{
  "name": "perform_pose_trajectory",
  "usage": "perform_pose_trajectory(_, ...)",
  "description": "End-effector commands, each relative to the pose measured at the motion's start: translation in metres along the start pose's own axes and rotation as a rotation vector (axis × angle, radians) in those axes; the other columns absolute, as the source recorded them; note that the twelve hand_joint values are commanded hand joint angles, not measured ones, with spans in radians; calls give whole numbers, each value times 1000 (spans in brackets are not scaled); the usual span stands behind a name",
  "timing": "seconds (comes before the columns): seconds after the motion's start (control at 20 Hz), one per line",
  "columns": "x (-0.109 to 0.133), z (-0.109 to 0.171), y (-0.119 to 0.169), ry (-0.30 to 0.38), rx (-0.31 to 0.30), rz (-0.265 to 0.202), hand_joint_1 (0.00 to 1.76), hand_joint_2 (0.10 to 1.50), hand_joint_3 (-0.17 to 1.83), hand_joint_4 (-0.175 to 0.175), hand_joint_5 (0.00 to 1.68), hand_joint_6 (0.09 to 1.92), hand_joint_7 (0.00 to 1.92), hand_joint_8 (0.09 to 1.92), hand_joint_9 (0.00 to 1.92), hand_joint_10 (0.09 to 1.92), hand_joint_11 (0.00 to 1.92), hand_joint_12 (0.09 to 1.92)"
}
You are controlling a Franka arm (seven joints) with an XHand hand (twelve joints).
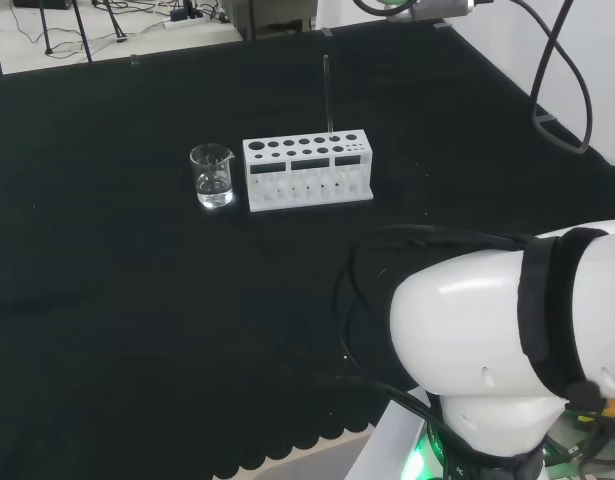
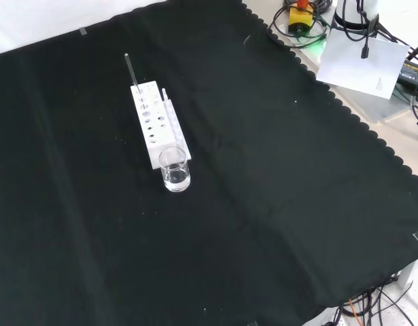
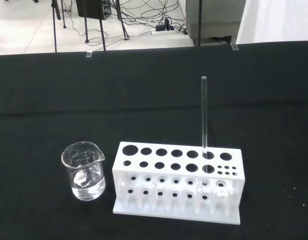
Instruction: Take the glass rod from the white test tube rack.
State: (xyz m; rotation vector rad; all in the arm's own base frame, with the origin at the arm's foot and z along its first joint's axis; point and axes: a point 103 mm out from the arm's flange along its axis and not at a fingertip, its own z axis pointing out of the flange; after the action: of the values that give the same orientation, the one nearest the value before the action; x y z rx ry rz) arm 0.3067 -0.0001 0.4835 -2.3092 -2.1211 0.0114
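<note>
A white test tube rack (image 1: 307,170) (image 2: 156,129) (image 3: 176,182) stands on the black cloth. A thin glass rod (image 1: 328,95) (image 2: 132,73) (image 3: 204,116) stands upright in one of the rack's holes, near the right end of the rack in the head view. Nothing touches the rod.
A small clear glass beaker (image 1: 212,176) (image 2: 175,170) (image 3: 84,170) with a little clear liquid stands just beside the rack's other end. The arm's big white link (image 1: 517,340) sits at the lower right of the head view. A white sheet and cables (image 2: 361,58) lie past the cloth's scalloped edge.
</note>
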Motion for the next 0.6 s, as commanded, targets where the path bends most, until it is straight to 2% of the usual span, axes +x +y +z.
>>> perform_pose_trajectory(0.05, -1, 0, 0, -4, -7, 0, 792, 1140, -129, -173, 47, 126, 70, 350, 108, 557, 94, 936)
perform_pose_trajectory(0.2, -1, 0, 2, 2, -2, -1, 683, 1183, -132, -171, 4, 87, 6, 206, 10, 488, 9, 850)
perform_pose_trajectory(0.6, 0, 9, 19, -8, 26, -10, 670, 1207, -174, -171, 0, 87, 0, 245, 0, 529, 0, 894)
